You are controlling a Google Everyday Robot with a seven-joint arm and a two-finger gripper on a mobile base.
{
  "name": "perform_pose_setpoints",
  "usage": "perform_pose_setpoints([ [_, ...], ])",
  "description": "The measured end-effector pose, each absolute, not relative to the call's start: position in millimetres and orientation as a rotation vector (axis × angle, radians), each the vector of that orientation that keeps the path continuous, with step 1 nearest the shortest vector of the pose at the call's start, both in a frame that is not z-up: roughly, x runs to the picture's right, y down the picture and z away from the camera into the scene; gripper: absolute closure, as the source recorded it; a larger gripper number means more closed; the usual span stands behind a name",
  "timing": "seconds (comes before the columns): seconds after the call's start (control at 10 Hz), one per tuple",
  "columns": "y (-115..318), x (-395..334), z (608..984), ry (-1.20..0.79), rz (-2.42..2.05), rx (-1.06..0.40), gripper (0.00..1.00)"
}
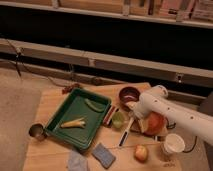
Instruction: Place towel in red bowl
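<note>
Towel (77,161) lying at the front edge of the table (52,102), just beside 1 blue sponge (103,155), well apart from the dark red bowl (129,93) near the back edge. Gripper (136,117) low over the table, between that bowl and 1 orange bowl (156,123), near 1 green cup (118,119). Open or closed: cannot tell. Nearby, 1 green tray (70,105), 1 apple (141,152), 1 white cup (174,144).

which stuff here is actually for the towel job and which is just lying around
For the job: gripper, low beside the red bowl; grey cloth at the front edge, likely the towel.

Lying about: green tray, dark bowl, green cup, apple, white cup, blue sponge, metal cup.
</note>
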State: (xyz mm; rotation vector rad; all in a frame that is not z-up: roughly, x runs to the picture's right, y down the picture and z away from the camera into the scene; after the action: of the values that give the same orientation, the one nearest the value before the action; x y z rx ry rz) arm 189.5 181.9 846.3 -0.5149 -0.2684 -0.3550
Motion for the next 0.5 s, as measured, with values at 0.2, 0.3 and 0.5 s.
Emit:
perform_pose_setpoints([
  [0.2,184.5,190.9,847.8,-0.264,-0.363,-0.521,0.14],
  [0.3,185.9,192.8,848.5,-0.259,-0.366,-0.524,0.26],
  [0.5,188.3,193.1,849.2,-0.255,-0.373,-0.532,0.47],
])
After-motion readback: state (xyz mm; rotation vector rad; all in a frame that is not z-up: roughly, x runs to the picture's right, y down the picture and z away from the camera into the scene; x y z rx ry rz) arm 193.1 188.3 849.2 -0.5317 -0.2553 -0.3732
